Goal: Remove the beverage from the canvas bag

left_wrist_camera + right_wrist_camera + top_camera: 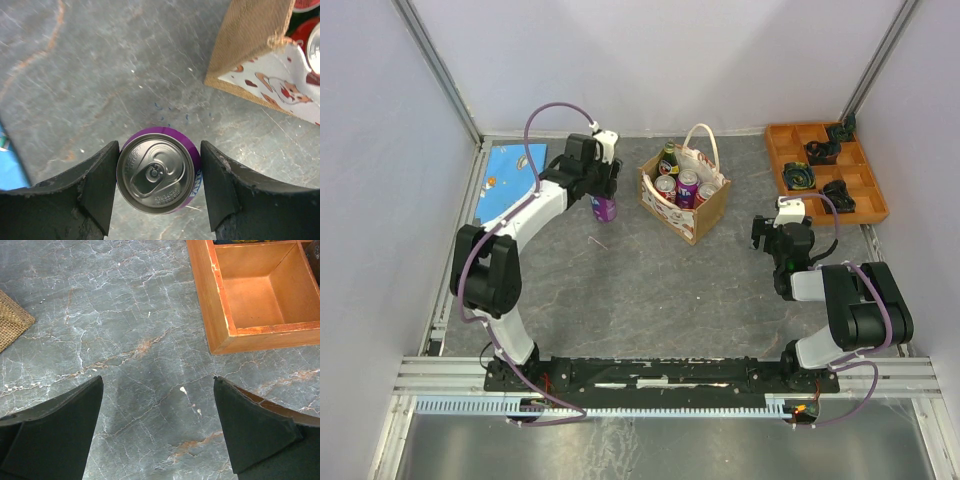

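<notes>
Left hand (159, 167) grips purple can (158, 175) by sides, upright, already outside bag (686, 196), near far-left corner of surface (650, 290). Risk: letting go before can sits flat, so it tips and rolls. Right hand (157, 425) open, empty, beside tray (220, 315).

Purple can (605, 208) upright in left hand above table (650, 290), just left of tan canvas bag (705, 212); bag upright, white handles, more drinks (686, 187) inside.
</notes>
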{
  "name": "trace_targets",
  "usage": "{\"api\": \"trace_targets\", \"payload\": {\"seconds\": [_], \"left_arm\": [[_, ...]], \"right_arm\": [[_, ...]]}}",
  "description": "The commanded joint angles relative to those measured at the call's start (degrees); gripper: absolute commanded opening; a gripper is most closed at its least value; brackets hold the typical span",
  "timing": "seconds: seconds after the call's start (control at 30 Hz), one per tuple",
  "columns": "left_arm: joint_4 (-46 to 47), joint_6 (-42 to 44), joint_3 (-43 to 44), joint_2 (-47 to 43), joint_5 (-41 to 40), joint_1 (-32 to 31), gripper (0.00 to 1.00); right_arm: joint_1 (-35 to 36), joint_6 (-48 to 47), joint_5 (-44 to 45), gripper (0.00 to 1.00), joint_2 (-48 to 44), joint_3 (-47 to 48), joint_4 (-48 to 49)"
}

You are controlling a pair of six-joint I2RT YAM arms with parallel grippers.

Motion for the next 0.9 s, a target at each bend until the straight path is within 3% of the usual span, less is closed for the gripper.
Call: {"api": "trace_targets", "payload": {"seconds": [0.0, 0.4, 0.7, 0.77, 0.87], "left_arm": [[15.9, -5.6, -3.9, -6.7, 2.2, -0.7, 0.03], [27.8, -2.2, -18.1, -11.1, -1.4, -3.4, 0.03], [30.0, 0.2, -20.5, -8.0, -4.2, -5.2, 0.05], [29.4, 0.3, -20.3, -7.5, -4.4, -5.4, 0.15], [28.6, 0.1, -20.1, -7.2, -6.0, -5.7, 0.43]], "right_arm": [[-0.1, 0.0, 0.1, 0.99, -0.2, 1.6, 2.0], [0.0, 0.0, 0.1, 0.99, -0.1, 1.6, 2.0], [0.0, 0.0, 0.1, 0.99, -0.1, 1.6, 2.0], [0.0, -0.1, 0.1, 0.99, -0.2, 1.6, 2.0], [0.0, 0.0, 0.1, 0.99, -0.1, 1.6, 2.0]]}}
